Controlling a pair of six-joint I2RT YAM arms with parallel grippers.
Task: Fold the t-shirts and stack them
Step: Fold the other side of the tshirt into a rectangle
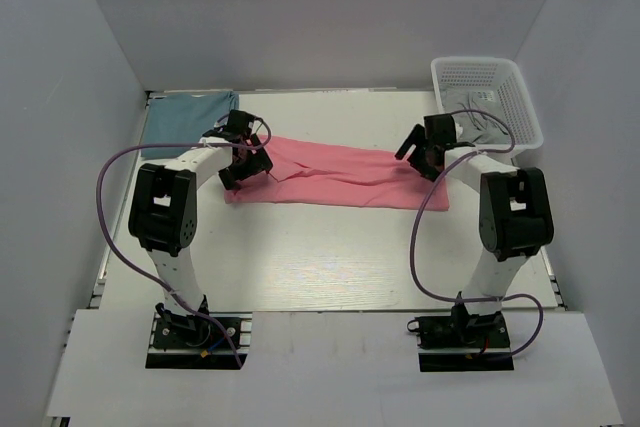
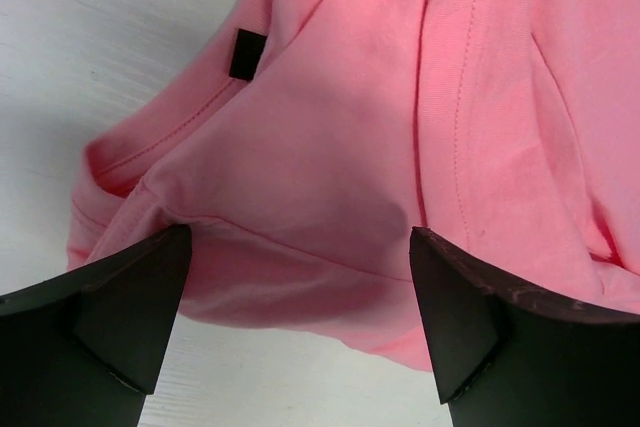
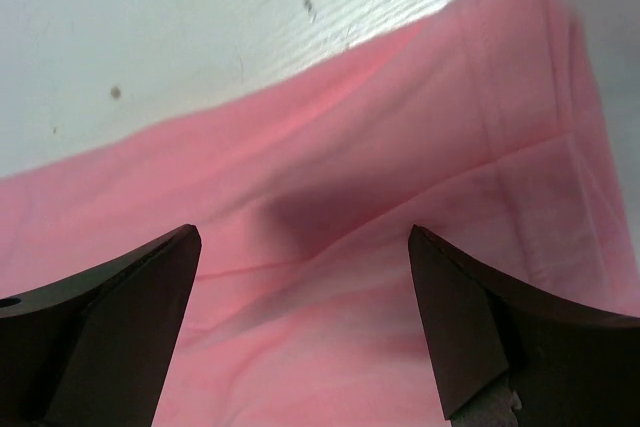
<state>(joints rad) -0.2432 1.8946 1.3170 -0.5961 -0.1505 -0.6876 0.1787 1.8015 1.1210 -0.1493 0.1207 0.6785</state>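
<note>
One soft salmon-pink t-shirt (image 1: 335,175) lies stretched across the middle of the white table (image 1: 320,257), one teal-blue t-shirt (image 1: 185,117) lies upper left, one white plastic basket (image 1: 472,75) stands upper right, and the left claw (image 2: 300,237) and the right claw (image 3: 305,237) hang wide open over the pink ends.

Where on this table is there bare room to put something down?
Biggest free patch: the white table between the pink shirt and the arm bases. A narrower strip lies behind that shirt, between the teal shirt and the basket. Crowded: both shirt ends, where the left gripper and right gripper hover open.
</note>
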